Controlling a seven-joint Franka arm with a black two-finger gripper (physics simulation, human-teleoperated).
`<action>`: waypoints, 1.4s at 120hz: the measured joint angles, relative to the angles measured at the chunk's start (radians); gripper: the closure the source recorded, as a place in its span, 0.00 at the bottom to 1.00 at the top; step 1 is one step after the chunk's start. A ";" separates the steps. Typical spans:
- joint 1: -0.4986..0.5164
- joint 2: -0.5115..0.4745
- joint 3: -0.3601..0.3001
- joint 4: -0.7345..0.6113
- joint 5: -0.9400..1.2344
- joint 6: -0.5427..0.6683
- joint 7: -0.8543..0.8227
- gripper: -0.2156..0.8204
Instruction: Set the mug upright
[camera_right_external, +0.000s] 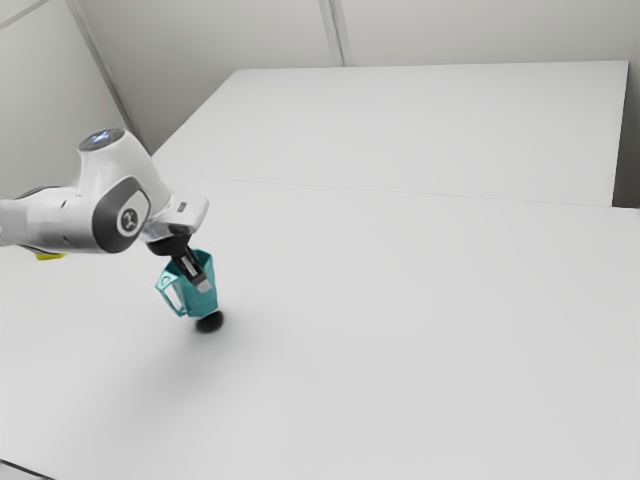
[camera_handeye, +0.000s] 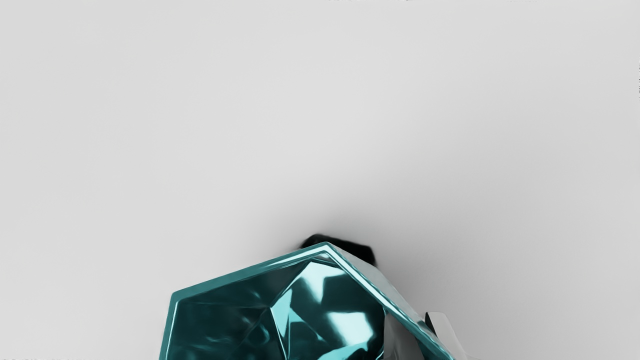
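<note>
The arm (camera_right_external: 120, 205) slants its end effector (camera_right_external: 203, 285) downward, fingers (camera_handeye: 444, 332) close together.

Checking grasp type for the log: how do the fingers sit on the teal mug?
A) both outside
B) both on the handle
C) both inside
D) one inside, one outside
D: one finger is inside the mug, the other outside, its wall between them.

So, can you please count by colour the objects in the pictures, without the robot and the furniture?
Teal: 1, the mug
Yellow: 1, an object partly hidden by the arm
Total: 2
</note>
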 joint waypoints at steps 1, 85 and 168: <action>-0.002 0.001 0.000 0.000 0.000 0.000 -0.007 0.97; -0.112 0.109 -0.021 0.067 -0.023 0.081 -0.408 0.97; -0.110 0.057 -0.060 -0.068 -0.114 0.255 -0.556 0.97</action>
